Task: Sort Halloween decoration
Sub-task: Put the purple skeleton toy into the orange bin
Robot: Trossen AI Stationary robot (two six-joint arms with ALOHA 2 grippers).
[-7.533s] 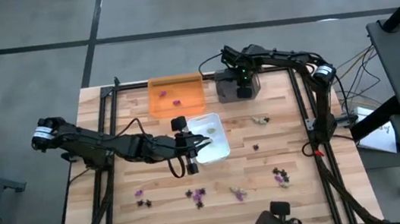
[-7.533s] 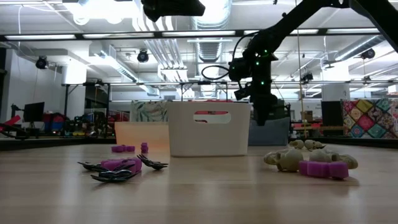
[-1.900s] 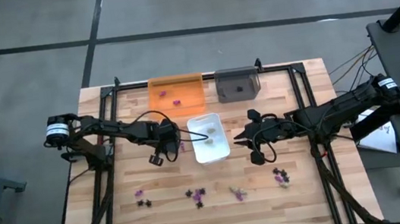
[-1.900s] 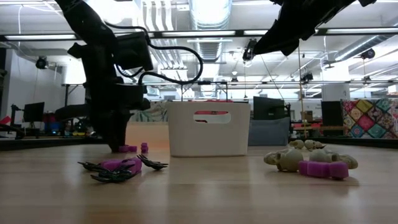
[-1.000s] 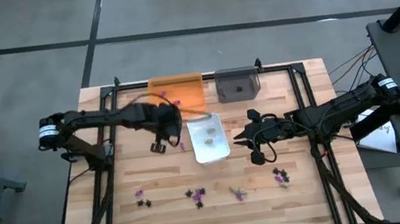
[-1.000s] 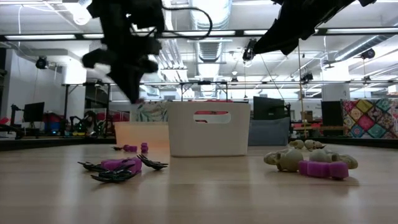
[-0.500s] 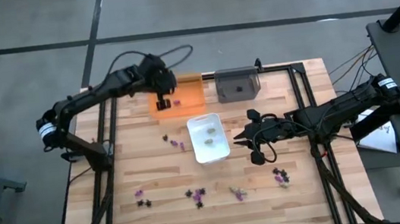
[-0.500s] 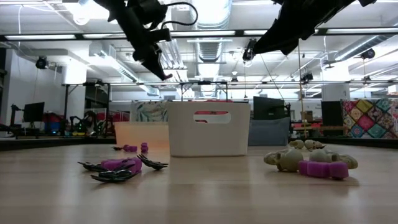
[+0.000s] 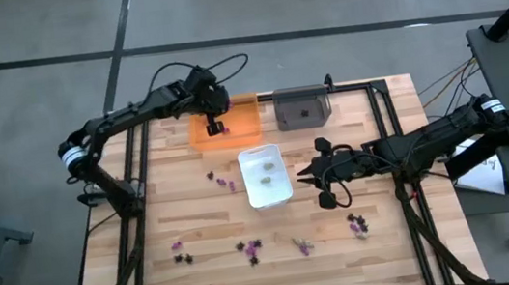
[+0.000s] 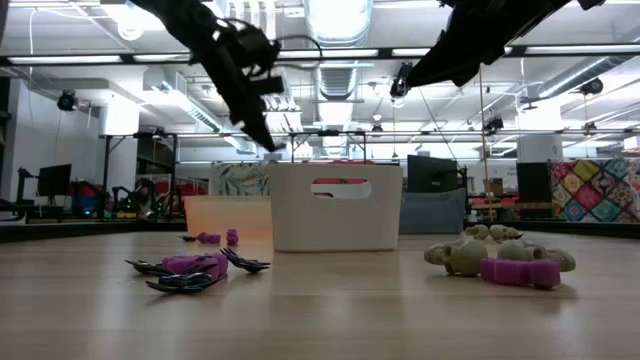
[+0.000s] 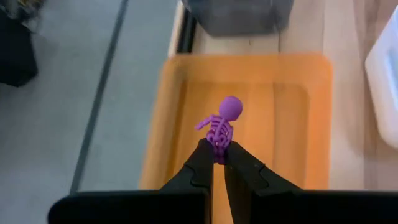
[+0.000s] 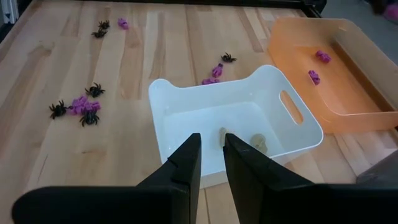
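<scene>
1. One purple skeleton [image 11: 221,126] is being pinched by its lower end in the left tool [image 11: 218,153], head pointing away from the fingers.
2. Left tool is hanging directly over the orange tray [image 9: 245,124], upper centre of the high view; release looks next.
3. Right tool [image 12: 210,149], narrowly parted and holding nothing, is waiting beside the white tray [image 9: 282,191], mid-frame.

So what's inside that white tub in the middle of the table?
The white tub holds two small pale beige pieces on its floor, and nothing purple or black. The right pincer, hanging in front of it, covers a strip of the floor in that view, but the high view shows no more pieces.
</scene>
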